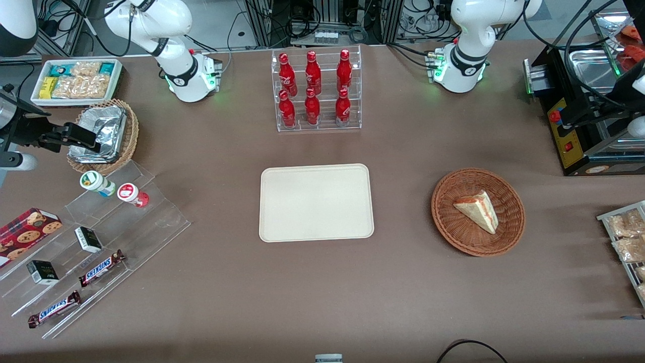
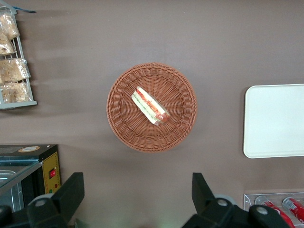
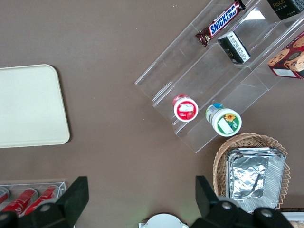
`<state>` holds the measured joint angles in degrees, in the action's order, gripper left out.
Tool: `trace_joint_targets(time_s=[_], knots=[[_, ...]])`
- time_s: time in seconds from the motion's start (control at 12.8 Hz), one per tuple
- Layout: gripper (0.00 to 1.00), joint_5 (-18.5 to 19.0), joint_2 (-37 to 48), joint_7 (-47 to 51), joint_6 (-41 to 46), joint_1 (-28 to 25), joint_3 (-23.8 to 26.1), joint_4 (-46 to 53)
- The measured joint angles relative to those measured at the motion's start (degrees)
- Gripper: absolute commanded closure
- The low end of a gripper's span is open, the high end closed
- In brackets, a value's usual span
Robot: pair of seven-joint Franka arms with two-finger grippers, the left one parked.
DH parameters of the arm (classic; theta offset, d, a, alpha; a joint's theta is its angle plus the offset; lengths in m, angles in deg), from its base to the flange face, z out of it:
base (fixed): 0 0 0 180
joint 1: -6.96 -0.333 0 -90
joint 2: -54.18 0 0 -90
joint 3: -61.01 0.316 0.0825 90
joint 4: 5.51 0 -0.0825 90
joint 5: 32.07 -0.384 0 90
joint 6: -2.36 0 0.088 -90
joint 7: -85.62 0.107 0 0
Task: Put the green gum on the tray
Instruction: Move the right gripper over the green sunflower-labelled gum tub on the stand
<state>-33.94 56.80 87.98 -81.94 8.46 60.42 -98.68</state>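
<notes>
My tool [image 1: 75, 136] hangs above the foil-lined wicker basket [image 1: 103, 136] at the working arm's end of the desk [image 1: 403, 282], fingers spread wide with nothing between them; the wrist view shows both fingers well apart over bare desk. High and open suits a descent from above, I judge.

The green gum [image 1: 97, 183] stands on the top step of the clear acrylic riser [image 1: 101, 242], nearer the front camera than the basket and just beside the red-lidded bottle [image 1: 132, 194]. Lid up, upright or close to it. The two bottles sit near each other but apart, so the gap is tight: my fingers should close across the green lid on the axis that avoids the red one, else I knock it off its step.

The tray [image 1: 316, 202] lies flat mid-desk, bare, well apart from the riser. Nothing between riser and tray, so the carry is clear once lifted above the riser's edge.

Lower steps hold small dark boxes [image 1: 88, 239] and Snickers bars [image 1: 102, 267]; a cookie box [image 1: 27, 231] lies beside them. The rack of red cola bottles [image 1: 316, 91] stands farther from the camera than the tray, and a wicker basket with a sandwich wedge [image 1: 477, 212] lies toward the parked arm's end.

Task not yet started: gum untouched. Next: shift toward the camera, centre over the green lid, lower.
</notes>
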Motion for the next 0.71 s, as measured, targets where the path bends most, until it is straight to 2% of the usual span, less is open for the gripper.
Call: trace_joint_targets(time_s=[0.47,0.71], knots=[[0.0,0.0,-0.7,-0.9,-0.4,0.3,-0.9,-3.3],[0.0,0.0,-0.8,-7.2,-5.2,1.1,-2.6,-7.4]])
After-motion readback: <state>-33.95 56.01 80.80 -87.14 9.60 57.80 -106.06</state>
